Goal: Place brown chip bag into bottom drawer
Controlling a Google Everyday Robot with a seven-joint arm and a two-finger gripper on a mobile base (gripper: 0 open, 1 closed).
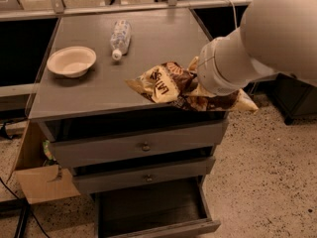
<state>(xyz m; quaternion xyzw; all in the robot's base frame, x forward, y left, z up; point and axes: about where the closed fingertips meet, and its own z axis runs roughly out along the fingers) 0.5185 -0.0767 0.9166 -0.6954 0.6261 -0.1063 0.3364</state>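
Note:
The brown chip bag [166,83], crinkled brown and cream foil, hangs at the front right edge of the grey cabinet top [99,90]. Its right end sticks out past the edge over the floor. My gripper [197,89] is at the bag's middle, mostly hidden behind my big white wrist [223,66], and holds the bag. The bottom drawer [163,229] is pulled open below, with its dark inside showing. It lies lower and a little left of the bag.
A cream bowl [72,60] sits at the top's left. A clear plastic bottle [120,37] lies at the back middle. Two shallower knobbed drawers [143,146] stand slightly open above the bottom one. A cardboard box [42,182] is at the cabinet's left. Speckled floor lies to the right.

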